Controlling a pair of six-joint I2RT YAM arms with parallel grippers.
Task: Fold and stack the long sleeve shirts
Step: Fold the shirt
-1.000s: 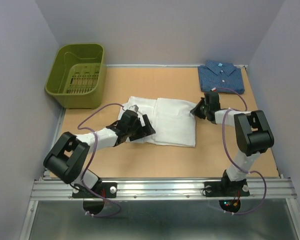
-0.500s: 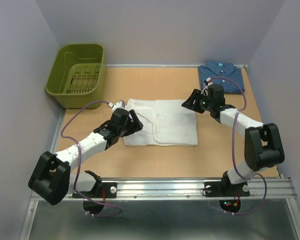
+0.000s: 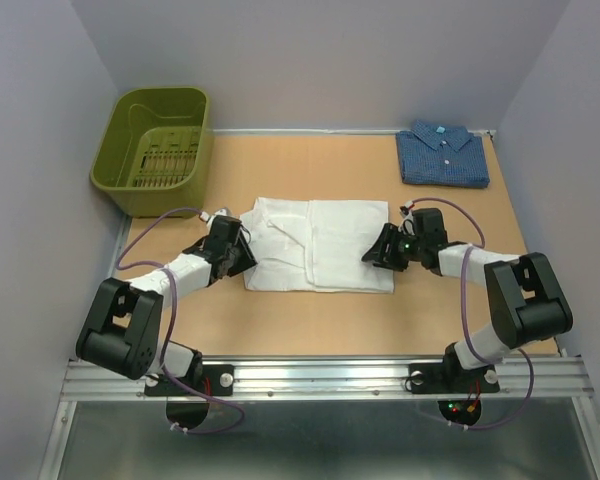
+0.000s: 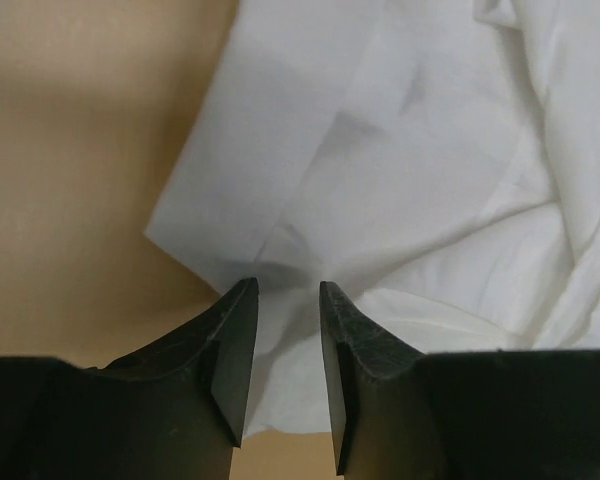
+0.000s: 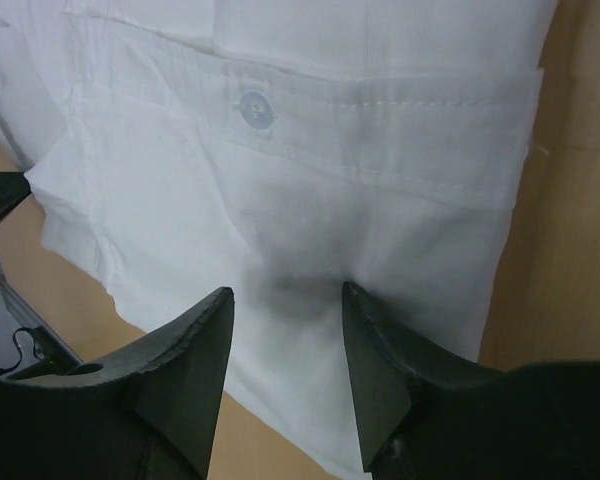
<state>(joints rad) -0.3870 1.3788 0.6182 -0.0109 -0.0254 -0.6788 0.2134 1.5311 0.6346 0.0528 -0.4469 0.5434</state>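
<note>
The white long sleeve shirt (image 3: 320,245) lies folded into a flat rectangle mid-table. The dark blue shirt (image 3: 442,155) rests folded at the far right corner, collar up. My left gripper (image 3: 242,256) sits low at the white shirt's left edge. In the left wrist view its jaws (image 4: 285,300) stand a narrow gap apart astride the cloth (image 4: 410,180), with fabric lying between them. My right gripper (image 3: 378,250) is at the shirt's right edge. Its jaws (image 5: 285,300) are about half open over the buttoned placket (image 5: 255,108), tips pressing into the cloth.
A green plastic basket (image 3: 202,140) stands at the far left corner. Purple walls close in the table (image 3: 310,330) on three sides. A metal rail (image 3: 320,378) runs along the near edge by the arm bases.
My left gripper slid left off the shirt's top to its left edge and narrowed its jaws. My right gripper opened and slid from the shirt's far right corner to the right edge.
</note>
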